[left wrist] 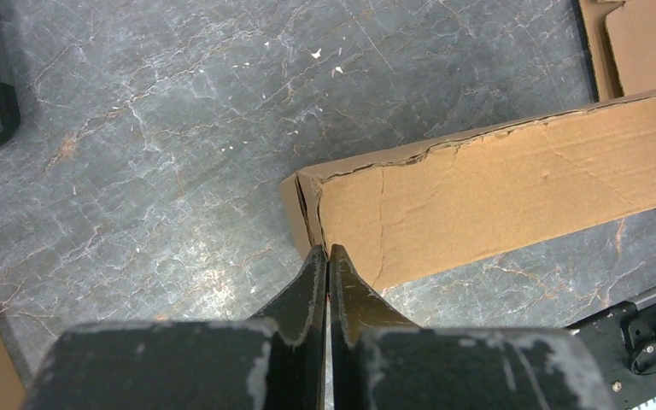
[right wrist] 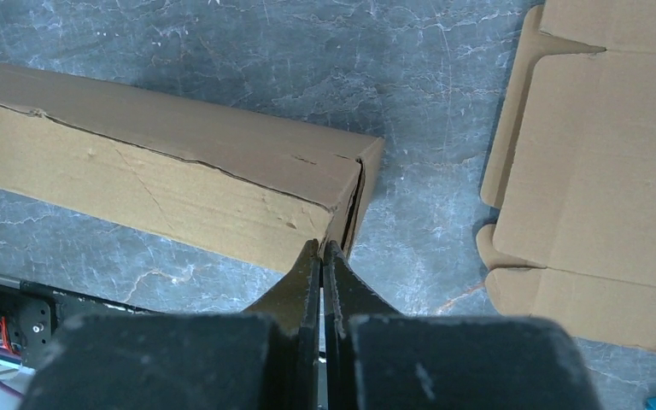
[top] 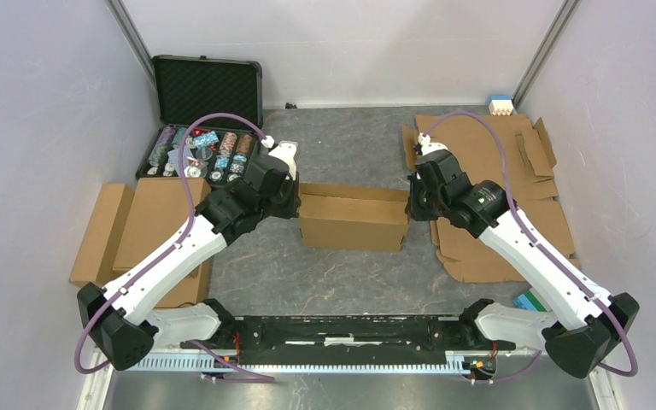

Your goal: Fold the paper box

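The paper box (top: 352, 220) is held up over the middle of the table as a shallow brown cardboard box, its long front wall facing the arms. My left gripper (top: 295, 205) is shut, and its tips (left wrist: 328, 250) grip the box's left end corner (left wrist: 307, 205), with thin cardboard between the fingers. My right gripper (top: 410, 205) is also shut. Its tips (right wrist: 321, 245) touch the box (right wrist: 162, 179) at the right end corner, beside the seam of the end wall. The front wall (left wrist: 495, 188) shows creases and a cracked top edge.
An open black case of poker chips (top: 205, 128) sits at the back left. Flat cardboard sheets lie at the left (top: 145, 231) and at the right (top: 495, 171), the right ones close to the box (right wrist: 598, 171). A small white and blue object (top: 500, 104) is at the back right.
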Action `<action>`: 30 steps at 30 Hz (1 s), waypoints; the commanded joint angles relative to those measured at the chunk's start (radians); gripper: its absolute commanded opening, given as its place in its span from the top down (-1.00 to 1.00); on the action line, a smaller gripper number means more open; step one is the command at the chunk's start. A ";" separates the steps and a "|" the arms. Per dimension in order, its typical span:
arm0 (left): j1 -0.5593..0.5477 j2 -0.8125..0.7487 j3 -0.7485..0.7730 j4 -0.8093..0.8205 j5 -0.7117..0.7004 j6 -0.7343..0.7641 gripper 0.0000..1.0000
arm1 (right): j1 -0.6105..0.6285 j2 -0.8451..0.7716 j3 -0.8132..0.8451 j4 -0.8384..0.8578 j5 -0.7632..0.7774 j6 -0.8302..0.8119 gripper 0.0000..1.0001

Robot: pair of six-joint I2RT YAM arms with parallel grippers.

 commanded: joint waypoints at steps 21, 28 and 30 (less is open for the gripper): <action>-0.005 0.021 0.023 0.037 0.035 -0.010 0.95 | 0.007 0.002 0.027 -0.012 0.032 -0.074 1.00; -0.005 0.027 0.024 0.037 0.035 -0.007 0.95 | 0.007 0.010 0.070 -0.034 0.030 -0.081 1.00; -0.005 0.028 0.025 0.037 0.036 -0.008 0.96 | 0.006 0.008 0.067 -0.027 0.026 -0.081 1.00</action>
